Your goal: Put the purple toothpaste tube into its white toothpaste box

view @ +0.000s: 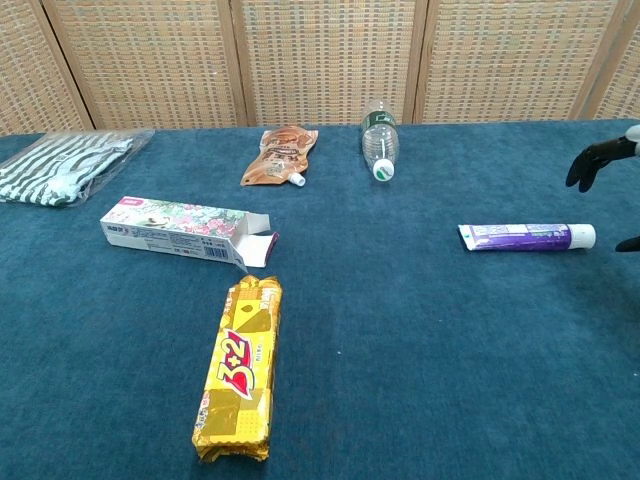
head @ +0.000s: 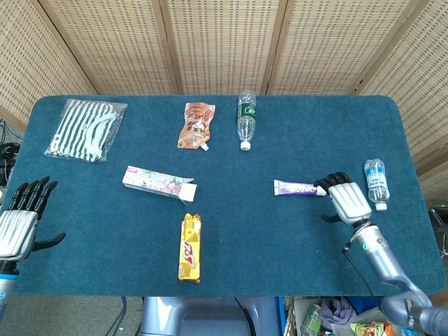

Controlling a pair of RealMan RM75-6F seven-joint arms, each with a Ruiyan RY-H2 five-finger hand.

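The purple toothpaste tube [head: 295, 187] [view: 524, 236] lies flat right of the table's middle, white cap pointing right. My right hand [head: 345, 199] [view: 601, 160] hovers just beyond that cap end, fingers spread and empty, above the tube rather than on it. The white toothpaste box [head: 158, 182] [view: 186, 229], printed with flowers, lies left of centre with its right end flap open. My left hand [head: 21, 220] stays at the table's near left edge, fingers apart and empty; the chest view does not show it.
A gold snack bar [head: 189, 247] lies in front of the box. At the back are an orange pouch [head: 197, 125] and a clear bottle [head: 246, 120]; a striped bag [head: 85, 129] is far left. A small bottle [head: 376, 183] lies by the right hand.
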